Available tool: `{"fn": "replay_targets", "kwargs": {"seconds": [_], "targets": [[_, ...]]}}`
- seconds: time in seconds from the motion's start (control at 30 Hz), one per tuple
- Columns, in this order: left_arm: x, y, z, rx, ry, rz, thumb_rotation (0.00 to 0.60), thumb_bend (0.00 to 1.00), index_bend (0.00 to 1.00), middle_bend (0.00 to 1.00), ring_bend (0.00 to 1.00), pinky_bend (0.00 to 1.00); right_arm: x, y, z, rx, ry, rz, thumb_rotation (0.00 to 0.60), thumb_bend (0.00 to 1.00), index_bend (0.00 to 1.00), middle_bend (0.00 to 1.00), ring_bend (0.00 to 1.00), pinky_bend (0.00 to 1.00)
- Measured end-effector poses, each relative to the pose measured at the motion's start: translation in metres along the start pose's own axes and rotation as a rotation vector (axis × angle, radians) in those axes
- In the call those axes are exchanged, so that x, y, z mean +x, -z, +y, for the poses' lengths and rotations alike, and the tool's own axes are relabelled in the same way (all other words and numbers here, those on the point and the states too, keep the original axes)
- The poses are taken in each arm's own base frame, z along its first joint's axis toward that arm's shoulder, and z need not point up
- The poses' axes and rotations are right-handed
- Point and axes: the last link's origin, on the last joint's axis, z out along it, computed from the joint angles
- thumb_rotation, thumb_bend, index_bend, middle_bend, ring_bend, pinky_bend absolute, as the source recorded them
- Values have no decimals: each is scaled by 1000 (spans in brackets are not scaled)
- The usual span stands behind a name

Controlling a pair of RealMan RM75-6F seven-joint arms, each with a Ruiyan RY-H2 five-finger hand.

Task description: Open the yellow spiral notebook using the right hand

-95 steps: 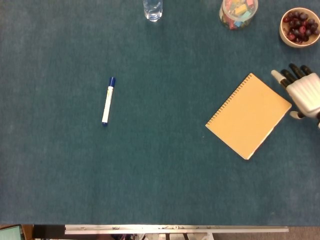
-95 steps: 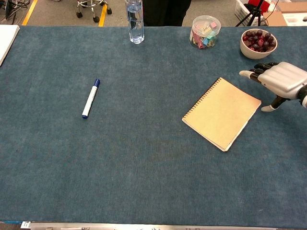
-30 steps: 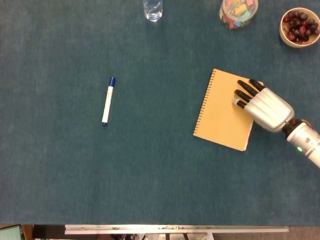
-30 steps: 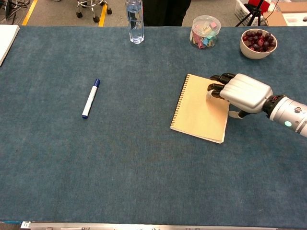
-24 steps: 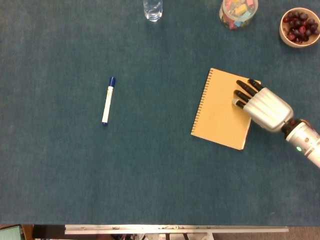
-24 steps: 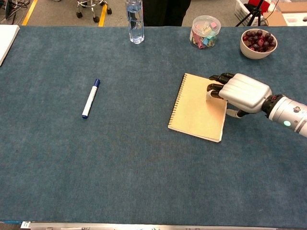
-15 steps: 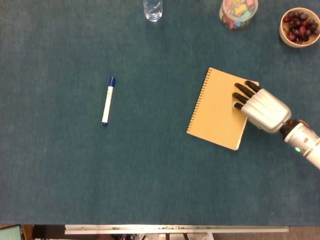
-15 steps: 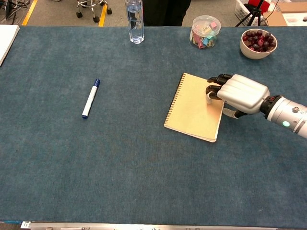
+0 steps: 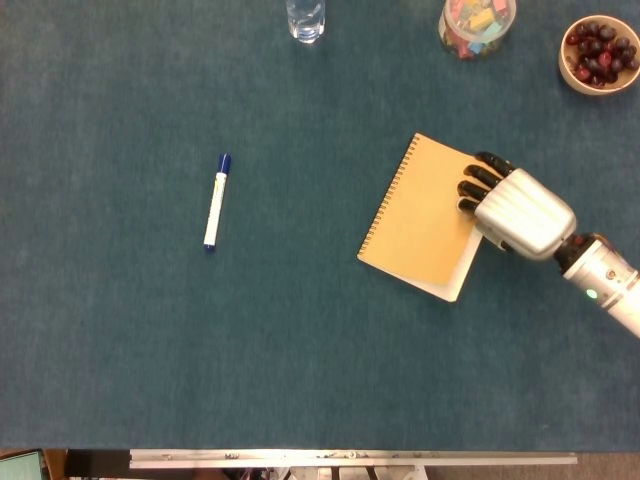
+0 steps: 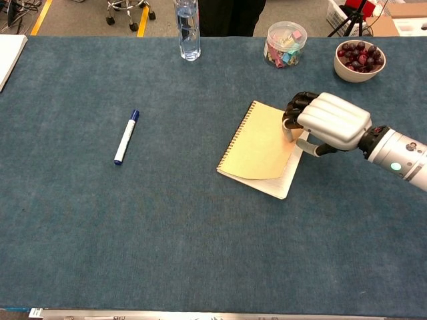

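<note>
The yellow spiral notebook (image 9: pixel 415 215) (image 10: pixel 257 147) lies right of the table's middle, spiral binding along its left edge. My right hand (image 9: pixel 512 208) (image 10: pixel 325 118) is at its right edge and pinches the yellow cover between its dark fingers (image 10: pixel 293 107) and thumb. The cover is lifted and bowed upward on the right side, and white pages (image 10: pixel 283 181) show beneath it. My left hand is in neither view.
A blue-capped white marker (image 9: pixel 216 201) (image 10: pixel 125 137) lies at the left. Along the far edge stand a water bottle (image 10: pixel 188 28), a clear jar of coloured clips (image 10: pixel 285 44) and a bowl of dark red fruit (image 10: pixel 360 59).
The notebook slid and turned leftward under my right hand. In the last half second the hand raised the cover's right edge, exposing white pages.
</note>
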Motion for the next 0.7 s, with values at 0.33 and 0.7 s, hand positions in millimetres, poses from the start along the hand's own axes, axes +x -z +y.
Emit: {"fn": "replay_targets", "kwargs": {"seconds": [0.33, 0.7], "targets": [[0, -1, 4, -13, -1, 2, 600, 486, 78, 105, 21, 58, 18, 8, 6, -14, 1, 41, 600, 478, 751, 456, 287, 188], [-1, -2, 11, -34, 1, 3, 600, 486, 78, 105, 21, 58, 45, 62, 36, -29, 71, 12, 600, 477, 754, 467, 292, 188]]}}
